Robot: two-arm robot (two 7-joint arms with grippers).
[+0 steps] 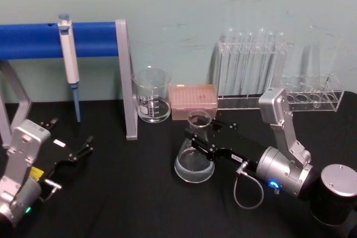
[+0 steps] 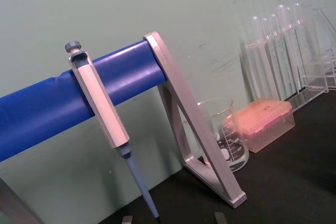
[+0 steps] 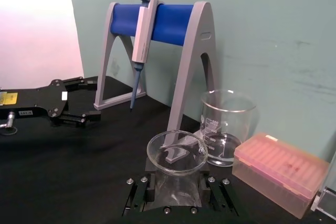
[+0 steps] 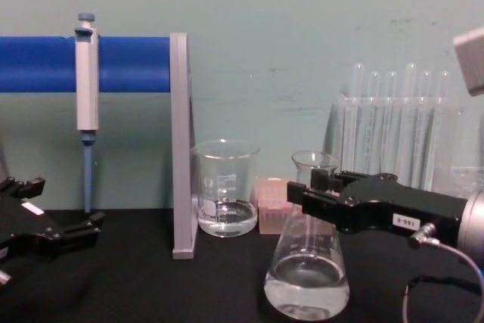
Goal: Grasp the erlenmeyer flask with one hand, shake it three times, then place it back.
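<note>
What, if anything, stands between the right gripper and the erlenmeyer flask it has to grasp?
Nothing visible does. The right gripper is closed around the neck of the erlenmeyer flask, which it holds a little above the black table. The beaker and pink tip box stand behind it, apart. The left gripper rests open at the left.

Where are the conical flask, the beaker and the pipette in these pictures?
erlenmeyer flask (image 4: 306, 289), chest view, on its wide base.
beaker (image 1: 151, 96), head view, on its glass wall.
pipette (image 4: 87, 81), chest view, on its white body.
</note>
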